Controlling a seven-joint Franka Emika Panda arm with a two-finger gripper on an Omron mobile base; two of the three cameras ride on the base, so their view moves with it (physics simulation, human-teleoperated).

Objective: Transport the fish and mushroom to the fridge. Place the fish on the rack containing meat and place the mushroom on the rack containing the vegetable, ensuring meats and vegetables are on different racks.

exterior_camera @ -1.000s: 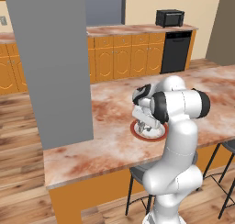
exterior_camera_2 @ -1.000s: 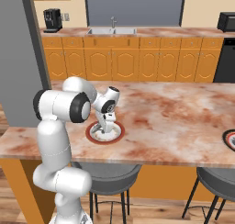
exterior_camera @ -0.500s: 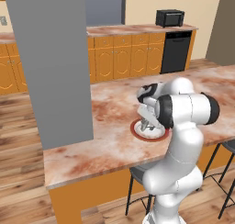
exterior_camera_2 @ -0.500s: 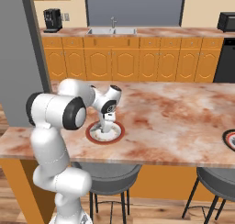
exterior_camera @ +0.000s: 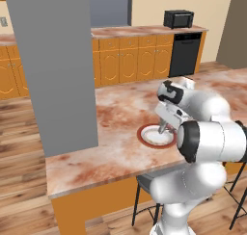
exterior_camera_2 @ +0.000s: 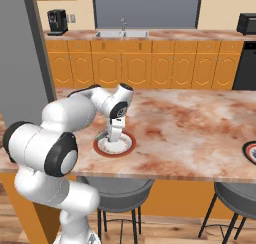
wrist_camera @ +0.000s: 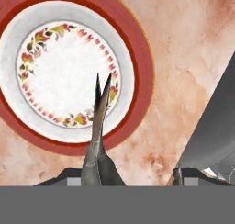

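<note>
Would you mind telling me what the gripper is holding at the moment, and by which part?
The gripper holds the fish by its body end; the forked tail points away over the plate.

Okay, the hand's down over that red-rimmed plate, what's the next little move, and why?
Probably lift straight up. The fish seems held in the gripper, its forked tail pointing out over the plate, whose white centre is bare. The gripper sits low above the plate on the counter, so rising first should keep the fish from snagging.
</note>
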